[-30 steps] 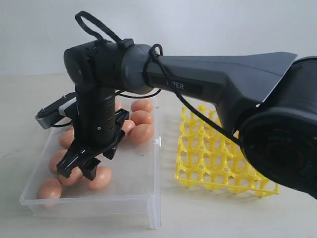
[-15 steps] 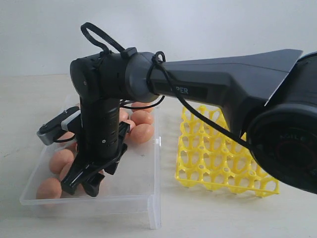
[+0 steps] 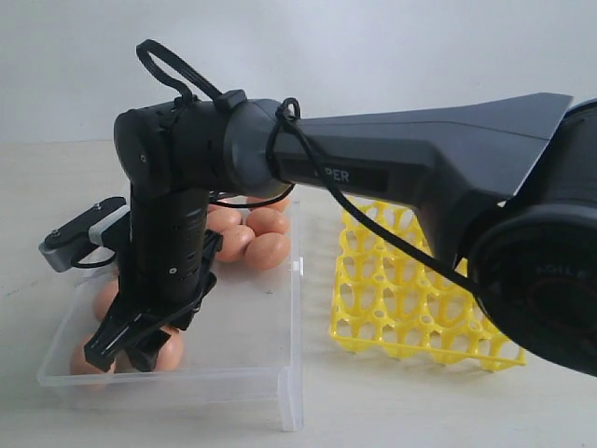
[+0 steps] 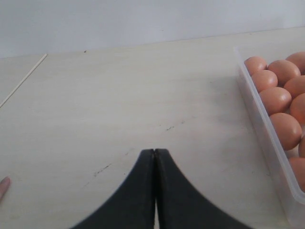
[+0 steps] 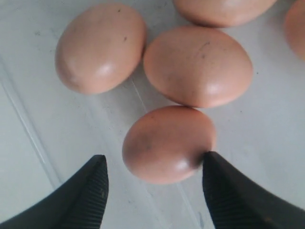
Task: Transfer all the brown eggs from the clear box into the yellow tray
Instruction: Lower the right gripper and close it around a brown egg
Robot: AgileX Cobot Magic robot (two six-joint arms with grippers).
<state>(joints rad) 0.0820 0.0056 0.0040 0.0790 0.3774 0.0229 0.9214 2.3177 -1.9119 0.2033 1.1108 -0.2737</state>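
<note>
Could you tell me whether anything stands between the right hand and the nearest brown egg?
Nothing visible does: the right hand is open low inside the clear box, and that brown egg lies directly between its fingers.

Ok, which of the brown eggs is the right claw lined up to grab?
The egg lying between the right claw's open fingers. The other brown eggs all lie beyond the fingertips, outside the gap.

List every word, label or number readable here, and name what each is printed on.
"PER": white letters on the right arm; a cable hides the word's start.
Faint lettering on the round joint: too blurred to read.
Nothing else shows text.
</note>
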